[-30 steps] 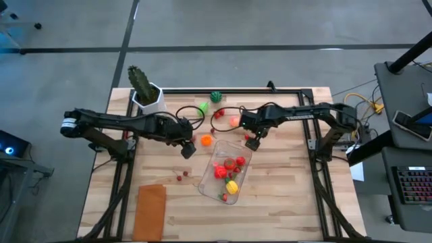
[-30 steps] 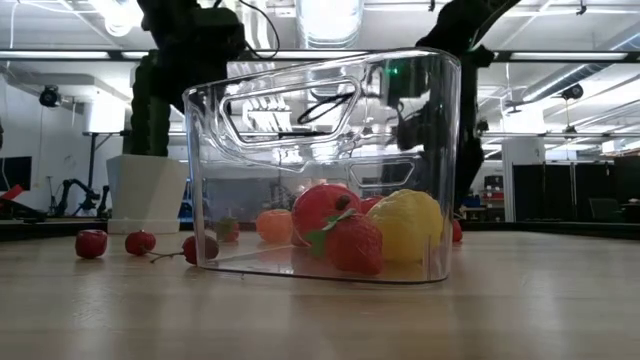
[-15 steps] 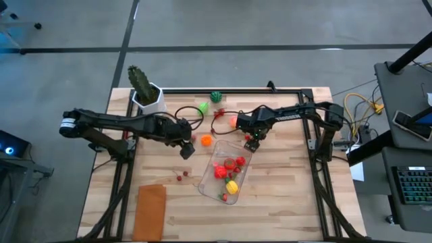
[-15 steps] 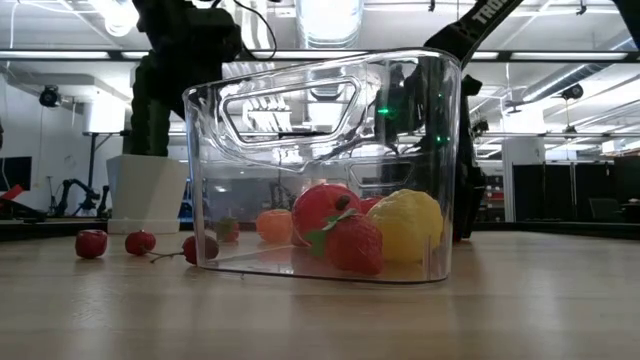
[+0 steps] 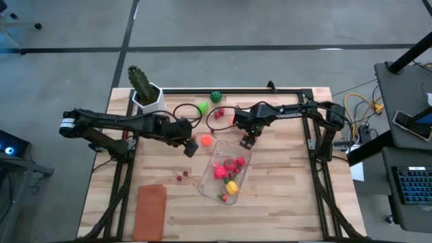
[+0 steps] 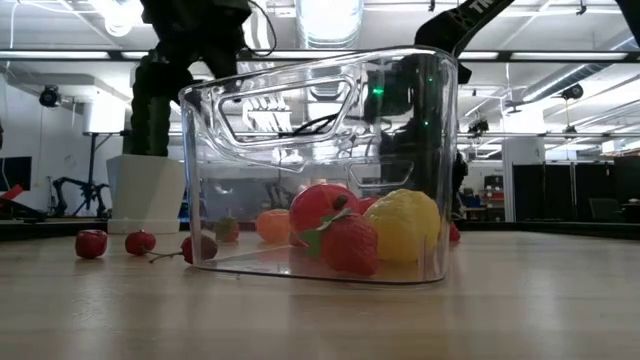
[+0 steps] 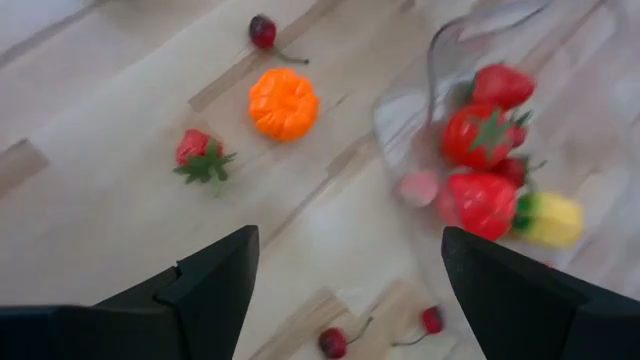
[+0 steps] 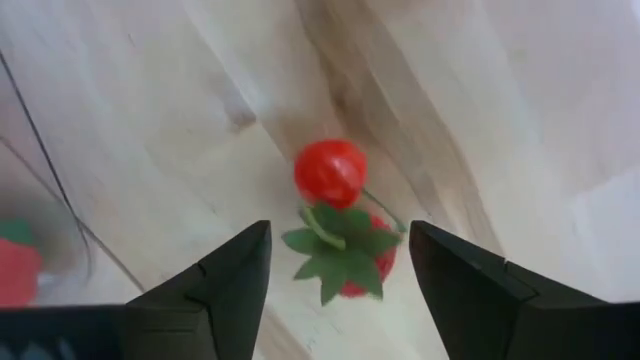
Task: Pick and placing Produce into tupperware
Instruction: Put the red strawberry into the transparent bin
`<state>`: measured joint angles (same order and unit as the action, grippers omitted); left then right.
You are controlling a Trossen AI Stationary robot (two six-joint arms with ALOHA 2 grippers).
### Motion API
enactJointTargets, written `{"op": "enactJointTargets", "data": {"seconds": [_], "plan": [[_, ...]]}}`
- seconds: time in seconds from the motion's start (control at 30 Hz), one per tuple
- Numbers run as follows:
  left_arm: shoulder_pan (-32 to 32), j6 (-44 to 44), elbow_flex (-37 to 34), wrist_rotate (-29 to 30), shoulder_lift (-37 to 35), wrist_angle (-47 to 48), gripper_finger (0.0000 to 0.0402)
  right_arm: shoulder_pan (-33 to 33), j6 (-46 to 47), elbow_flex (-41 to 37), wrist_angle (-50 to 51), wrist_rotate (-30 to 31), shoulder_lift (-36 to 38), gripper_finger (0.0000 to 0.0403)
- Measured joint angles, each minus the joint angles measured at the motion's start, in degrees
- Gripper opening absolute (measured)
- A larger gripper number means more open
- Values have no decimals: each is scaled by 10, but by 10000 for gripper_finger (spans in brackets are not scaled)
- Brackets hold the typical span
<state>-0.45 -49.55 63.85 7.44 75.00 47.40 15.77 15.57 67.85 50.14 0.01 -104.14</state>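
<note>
The clear tupperware point(image 5: 226, 172) lies on the table's middle with red and yellow produce point(image 7: 480, 165) inside. My right gripper point(image 5: 246, 140) points down just past the tupperware's far end, open. Its fingers stand on either side of a small red strawberry with green leaves point(image 8: 347, 262), apart from it, and a red cherry point(image 8: 330, 171) lies just beyond. My left gripper point(image 5: 191, 145) hovers open to the tupperware's left, above an orange pumpkin point(image 7: 284, 103) and a loose strawberry point(image 7: 200, 157). Cherries point(image 5: 181, 175) lie nearer the front edge.
A cactus in a white pot point(image 5: 145, 91) stands at the far left corner. Two green pieces point(image 5: 202, 106) point(image 5: 216, 96) and looped black cables point(image 5: 192, 115) lie near the far edge. A flat orange-brown rectangle point(image 5: 150, 209) lies at the near left.
My right gripper has sunk and gone a little toward the table's left, down over the strawberry beside the tupperware's far end. My left gripper has stayed in place and rolled slightly about its own axis.
</note>
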Motion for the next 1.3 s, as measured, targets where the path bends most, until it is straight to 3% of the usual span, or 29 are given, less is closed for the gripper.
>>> {"op": "enactJointTargets", "data": {"seconds": [0.3, 0.67, 0.97, 1.3], "plan": [[0, -13, 4, 0, 0, -74, 299, 0, -31, -17, 11, 0, 0, 212], [0, -13, 3, 3, 0, -79, 299, 0, -57, -18, 6, 0, 0, 125], [0, -12, 3, 3, 0, -79, 299, 0, -57, -16, 6, 0, 3, 106], [0, -9, -7, 3, 1, -79, 299, 5, -39, 13, 9, 7, 64, 59]]}}
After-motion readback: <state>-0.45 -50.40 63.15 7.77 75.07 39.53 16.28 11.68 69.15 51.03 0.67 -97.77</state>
